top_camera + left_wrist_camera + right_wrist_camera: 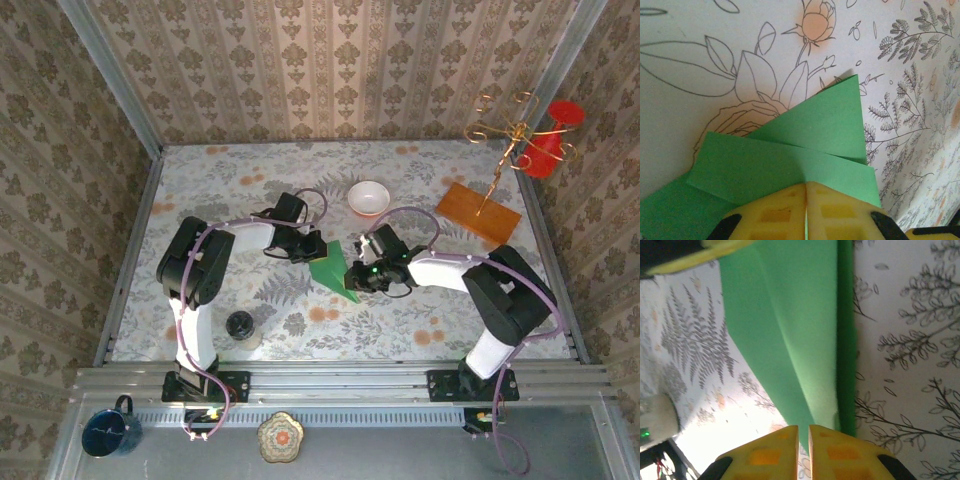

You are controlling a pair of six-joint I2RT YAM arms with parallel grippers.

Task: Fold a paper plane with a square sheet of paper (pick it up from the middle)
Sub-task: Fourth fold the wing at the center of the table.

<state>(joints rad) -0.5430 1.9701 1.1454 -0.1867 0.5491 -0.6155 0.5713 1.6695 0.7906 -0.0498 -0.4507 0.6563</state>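
Left gripper [806, 200] is clamped on the part-folded green paper [790, 150], held on the near side of the white bowl [369, 197]. The right gripper [803, 437] has its jaws nearly together at the paper's other edge, and I cannot tell whether they pinch it. Risk: with one sure hold, any pull could tear it or spring the folds. Wooden board [478, 212] right of the bowl, black-lidded jar [240, 325] well to its near-left; neither obstructs.

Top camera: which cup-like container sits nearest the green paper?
The white bowl, just beyond the green paper. The black-lidded jar stands farther off at near left, and the blue mug sits on the metal ledge.
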